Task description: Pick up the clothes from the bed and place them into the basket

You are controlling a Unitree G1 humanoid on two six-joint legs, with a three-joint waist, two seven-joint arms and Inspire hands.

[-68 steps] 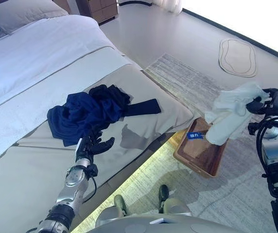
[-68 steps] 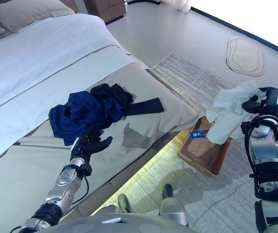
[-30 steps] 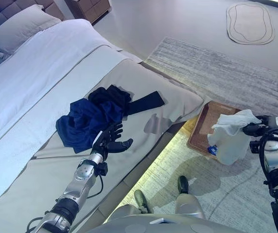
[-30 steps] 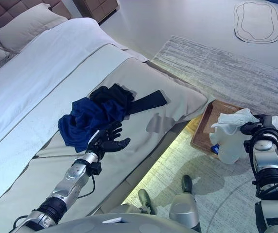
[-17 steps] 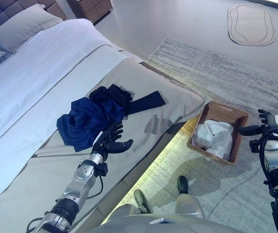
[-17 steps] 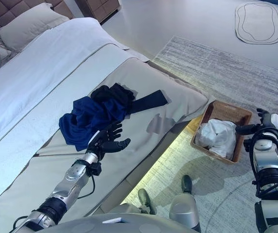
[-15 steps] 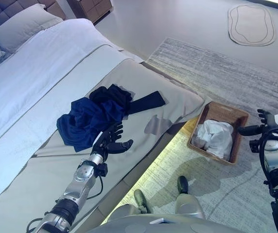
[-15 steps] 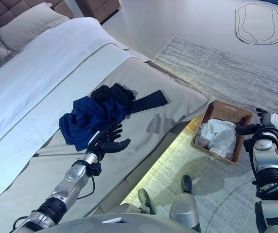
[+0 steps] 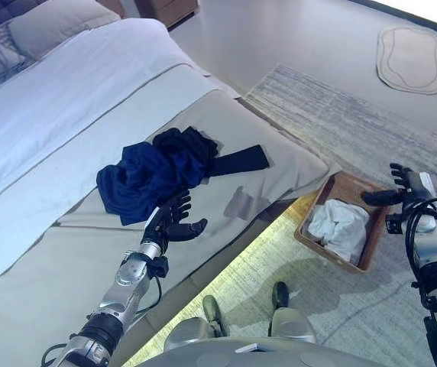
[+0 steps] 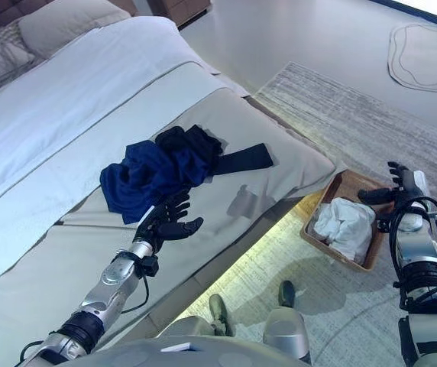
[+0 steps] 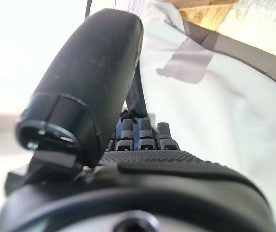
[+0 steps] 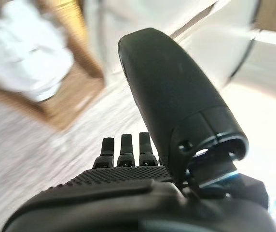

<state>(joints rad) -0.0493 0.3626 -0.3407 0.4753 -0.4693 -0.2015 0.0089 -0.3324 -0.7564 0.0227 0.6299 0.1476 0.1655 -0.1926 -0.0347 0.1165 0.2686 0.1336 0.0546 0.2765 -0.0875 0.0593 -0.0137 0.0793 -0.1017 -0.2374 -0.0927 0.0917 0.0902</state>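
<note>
White clothing [image 9: 339,227] lies in the basket [image 9: 371,248] at right, the right hand [image 9: 399,186] beside it open and empty, so next that hand must grasp the navy-and-black clothes [image 9: 157,170] mid-frame on the bed [image 9: 66,115].

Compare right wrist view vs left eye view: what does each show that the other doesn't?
Only the right wrist view: the right hand from behind at close range, fingers straight, holding nothing.

Only the left eye view: the bed with the crumpled navy-blue garment and black garment on it, the left hand open just below them, and the pale oval mat on the floor.

Both: the brown woven basket with the white cloth inside it, standing on the grey rug.
</note>
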